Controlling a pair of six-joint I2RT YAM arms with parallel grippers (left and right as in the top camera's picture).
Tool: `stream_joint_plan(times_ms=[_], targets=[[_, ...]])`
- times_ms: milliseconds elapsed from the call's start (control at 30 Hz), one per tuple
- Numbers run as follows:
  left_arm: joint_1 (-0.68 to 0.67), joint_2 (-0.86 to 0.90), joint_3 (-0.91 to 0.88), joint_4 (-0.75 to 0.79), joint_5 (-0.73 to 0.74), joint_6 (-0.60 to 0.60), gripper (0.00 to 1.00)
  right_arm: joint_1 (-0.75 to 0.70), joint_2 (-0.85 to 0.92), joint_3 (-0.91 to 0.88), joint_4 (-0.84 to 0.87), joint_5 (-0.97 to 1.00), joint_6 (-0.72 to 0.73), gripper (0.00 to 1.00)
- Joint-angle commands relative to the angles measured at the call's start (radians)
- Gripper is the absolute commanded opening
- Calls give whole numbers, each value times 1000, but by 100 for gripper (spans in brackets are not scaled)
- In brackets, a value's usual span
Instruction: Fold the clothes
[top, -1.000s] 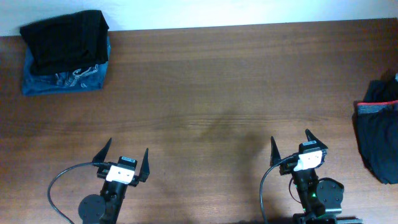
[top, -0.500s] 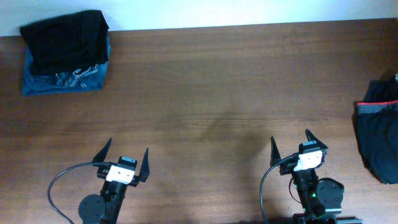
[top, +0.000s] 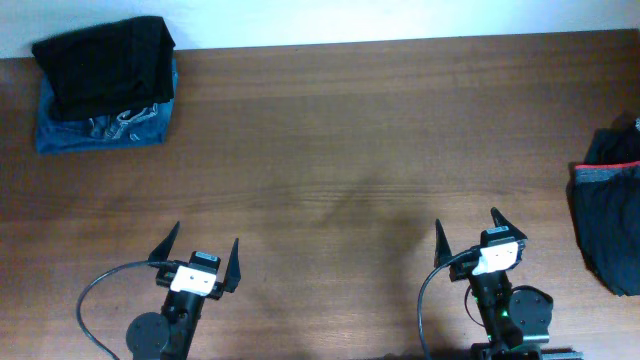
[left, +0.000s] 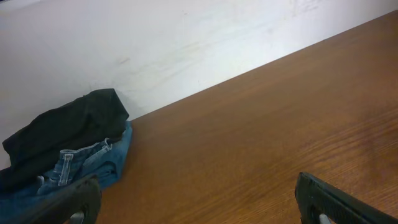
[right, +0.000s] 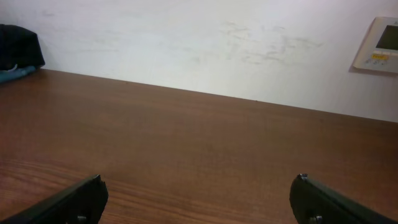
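I see the table (top: 330, 130) carrying a blue garment (top: 105, 133) far left, a black piece (top: 600, 228) at its right edge

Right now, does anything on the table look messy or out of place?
Only the black garment at the right edge: it lies rumpled, cut off by the picture. The black piece atop the blue one at far left looks neat.

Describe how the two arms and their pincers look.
The left pincer and right pincer match: two pointed black fingers on a white block, black arm behind. A grey cable loops beside each wrist. A green light shows on the right arm.
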Motion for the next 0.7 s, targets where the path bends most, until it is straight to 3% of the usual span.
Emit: stream_joint_plan(times_ms=[0,267,433,533,667], targets=[[4,-10,-4,-4,4,8,99,-4,-8,-5,-5,-1,-5,99],[4,-10,-4,-4,4,8,99,-3,-8,-5,138,-404,1,99],[4,-10,-4,-4,4,8,99,-3,-8,-5,393,-644,1,99],[4,-10,-4,-4,4,8,99,-3,-8,-5,526,-653,1,99],[4,-10,-4,-4,4,8,99,-3,-7,14,533,-564,2,99]])
